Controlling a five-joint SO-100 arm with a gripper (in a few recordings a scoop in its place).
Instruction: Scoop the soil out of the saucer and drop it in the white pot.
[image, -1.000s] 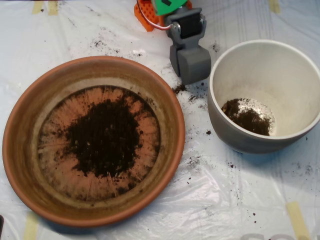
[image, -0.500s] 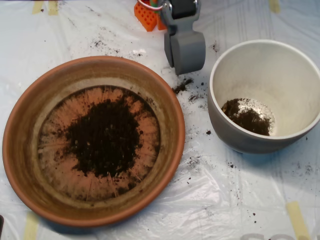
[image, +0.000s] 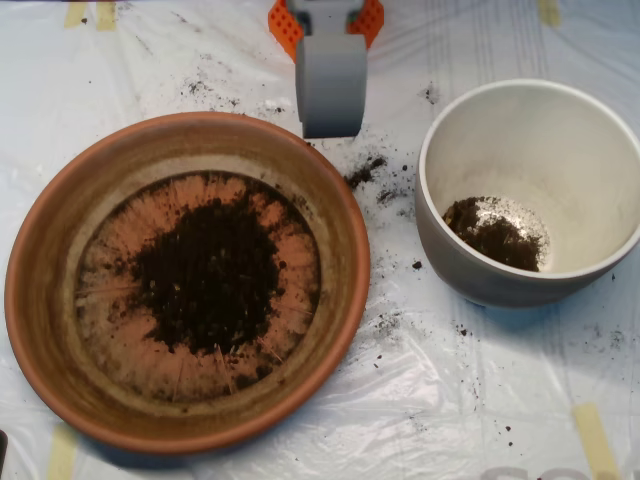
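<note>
A large terracotta saucer fills the left half of the overhead view, with a dark mound of soil at its centre. To the right stands the white pot, holding a small patch of soil on its floor. My grey scoop hangs at the top centre, just past the saucer's far rim and left of the pot. I see its smooth grey back, with the two shells partly open but no gap showing from this side.
Clear plastic sheeting covers the table, dotted with spilled soil crumbs between saucer and pot. The arm's orange base parts sit at the top edge. Yellow tape strips mark the sheet's corners.
The scoop has swung left from beside the pot's rim to the saucer's far rim, and turned so its back faces the camera.
</note>
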